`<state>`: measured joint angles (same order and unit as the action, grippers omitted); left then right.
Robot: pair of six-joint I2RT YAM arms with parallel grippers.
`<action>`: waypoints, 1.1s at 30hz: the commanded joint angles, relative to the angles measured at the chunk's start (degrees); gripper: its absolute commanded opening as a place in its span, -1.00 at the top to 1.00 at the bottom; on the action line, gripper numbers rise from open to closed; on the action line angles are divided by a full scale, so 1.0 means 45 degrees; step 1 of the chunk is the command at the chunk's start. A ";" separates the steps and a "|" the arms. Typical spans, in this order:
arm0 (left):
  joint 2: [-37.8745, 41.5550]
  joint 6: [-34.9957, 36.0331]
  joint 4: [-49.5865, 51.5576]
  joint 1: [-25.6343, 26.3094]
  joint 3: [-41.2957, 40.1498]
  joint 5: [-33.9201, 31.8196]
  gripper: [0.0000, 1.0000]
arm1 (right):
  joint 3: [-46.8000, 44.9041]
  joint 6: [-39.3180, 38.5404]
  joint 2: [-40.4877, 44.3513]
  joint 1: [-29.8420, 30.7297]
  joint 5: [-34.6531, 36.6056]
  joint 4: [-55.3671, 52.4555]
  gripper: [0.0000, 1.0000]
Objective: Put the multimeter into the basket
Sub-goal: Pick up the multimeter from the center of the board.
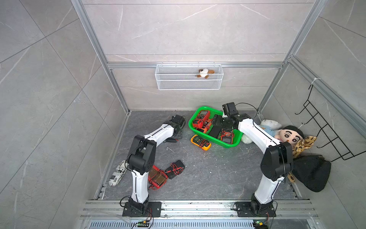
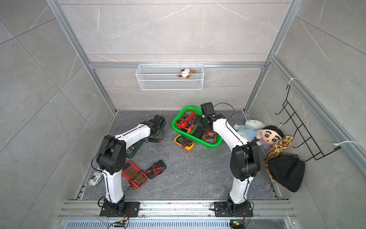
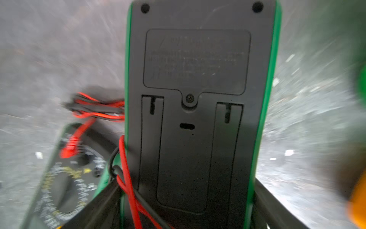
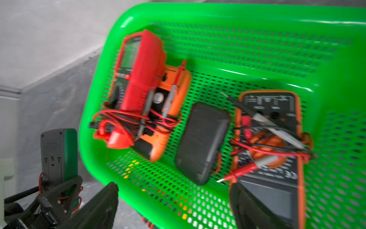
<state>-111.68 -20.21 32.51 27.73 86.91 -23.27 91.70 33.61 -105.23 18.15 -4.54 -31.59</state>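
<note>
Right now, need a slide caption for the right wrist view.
Green basket holding several meters; left gripper grips a green multimeter beside it.

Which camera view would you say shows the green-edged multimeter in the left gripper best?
The left wrist view: the green-edged multimeter fills it, back side plain. The right wrist view shows it small, at the edge; in both top views the left gripper mostly hides it.

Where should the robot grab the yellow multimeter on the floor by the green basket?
Probably from straight above, since the yellow rectangular multimeter lies flat, face up. Pinch its two long sides near the screen end, where the red and black leads are not wound. The bright green plastic basket sits close beside it.
</note>
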 commanded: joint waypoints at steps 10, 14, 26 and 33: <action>0.1871 0.1785 -0.4463 0.1220 0.0044 0.1680 1.00 | -0.0557 0.1544 0.0242 0.0087 -0.4611 0.4255 -0.75; 0.1798 0.1969 -0.5364 0.1385 0.0061 0.3070 1.00 | -0.0424 0.1631 0.0077 0.0087 -0.5143 0.4621 -0.76; 0.1136 0.1795 -0.6048 0.1491 0.0648 0.4982 1.00 | -0.0170 0.2026 -0.0557 0.0115 -0.6218 0.5570 -0.73; 0.0928 0.1948 -0.6116 0.1570 0.0803 0.6041 1.00 | -0.0018 0.2005 -0.0963 0.0126 -0.6177 0.5656 -0.56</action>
<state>-107.85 -12.82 9.93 34.28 87.31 0.45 89.84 42.39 -108.14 18.26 -31.57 -7.44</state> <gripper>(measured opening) 0.847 0.792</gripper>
